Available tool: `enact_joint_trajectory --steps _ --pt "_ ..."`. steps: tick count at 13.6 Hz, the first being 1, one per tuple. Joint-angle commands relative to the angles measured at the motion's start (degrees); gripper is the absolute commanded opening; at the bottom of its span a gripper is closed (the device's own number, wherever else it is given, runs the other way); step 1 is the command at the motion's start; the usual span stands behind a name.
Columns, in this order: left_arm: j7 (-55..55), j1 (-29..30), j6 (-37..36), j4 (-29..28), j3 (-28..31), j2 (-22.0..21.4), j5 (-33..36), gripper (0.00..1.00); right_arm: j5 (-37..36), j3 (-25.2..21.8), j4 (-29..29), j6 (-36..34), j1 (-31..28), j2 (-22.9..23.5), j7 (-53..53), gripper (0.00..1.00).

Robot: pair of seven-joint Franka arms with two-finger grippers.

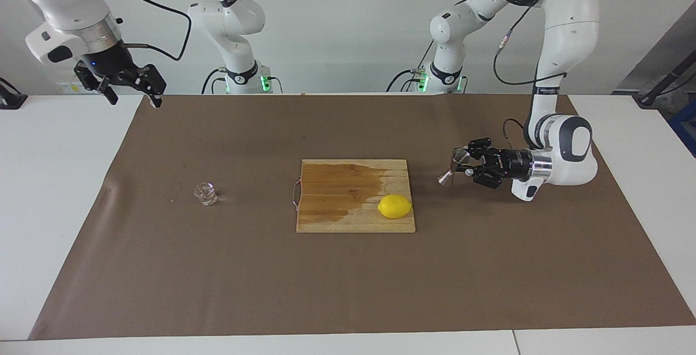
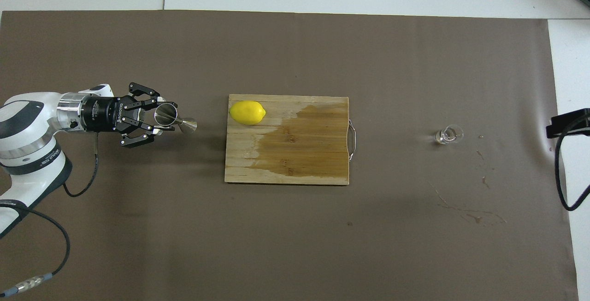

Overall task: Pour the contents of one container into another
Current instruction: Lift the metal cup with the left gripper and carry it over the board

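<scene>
- Brown paper mat (image 1: 348, 279) covers most of the white table (image 1: 54, 208); its strip farthest from the robots is bare from end to end.
- Wooden cutting board (image 1: 348, 219) lies at the middle of the mat, a dark wet stain across it; the lemon (image 1: 395, 206) sits on the board's corner toward the left arm's end, farther from the robots.
- Clear glass cup (image 1: 206, 193) stands upright on the mat toward the right arm's end, well apart from the board and from both grippers; open mat lies all round it.
- Left gripper (image 1: 468, 168) hangs over the mat beside the board, turned sideways; its fingers are closed on the steel jigger (image 1: 455, 167) at the waist; the jigger is tilted, its lower cone well clear of the mat.
- Right gripper (image 1: 133, 87) waits raised at the right arm's end of the mat, its fingers spread apart and holding nothing; the cup is well apart from it.
</scene>
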Motion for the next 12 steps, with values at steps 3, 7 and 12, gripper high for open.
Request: enact_joint_trajectory --steps 3,7,12 --pt "2.3 -8.0 7.8 -9.7 1.5 -9.7 -10.6 0.35 0.6 0.0 -0.5 1.0 -0.6 -0.1 -1.9 1.00" --pt "4.6 -15.5 16.7 -13.6 1.6 -13.3 -17.2 0.35 0.6 -0.1 -0.5 1.0 -0.6 -0.1 -1.9 1.00" --pt "9.6 -22.8 22.9 -16.9 1.7 -14.3 -24.3 0.35 0.6 -0.2 -0.5 1.0 -0.7 -0.1 -3.1 1.00"
